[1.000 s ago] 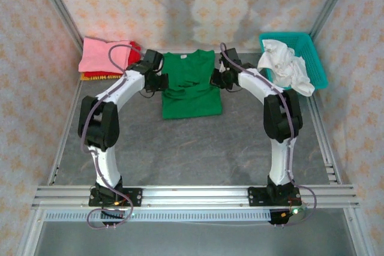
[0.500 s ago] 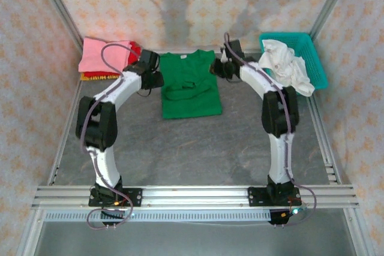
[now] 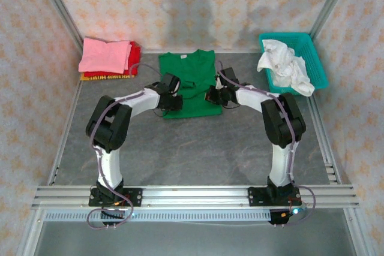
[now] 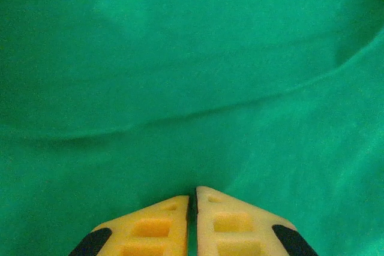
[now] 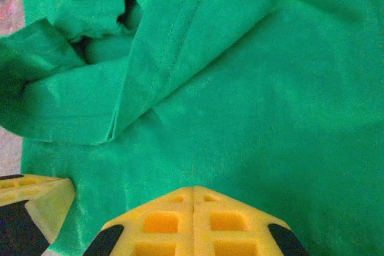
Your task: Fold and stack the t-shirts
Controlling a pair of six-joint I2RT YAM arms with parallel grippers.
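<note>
Green t-shirt (image 3: pixel 191 76): lying flat on table (image 3: pixel 198 148), far centre, running lengthwise collar-far to hem-near. Flanking its lower half with left gripper (image 3: pixel 172 100) and right gripper (image 3: pixel 214 95), equally near. Pressing both finger pairs together; pinching cloth or not, impossible to tell.

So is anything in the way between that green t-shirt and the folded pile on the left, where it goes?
Nothing visible does. Only a strip of bare grey tabletop lies between the bright green cotton t-shirt and the folded pink-topped stack in the far left corner.
</note>
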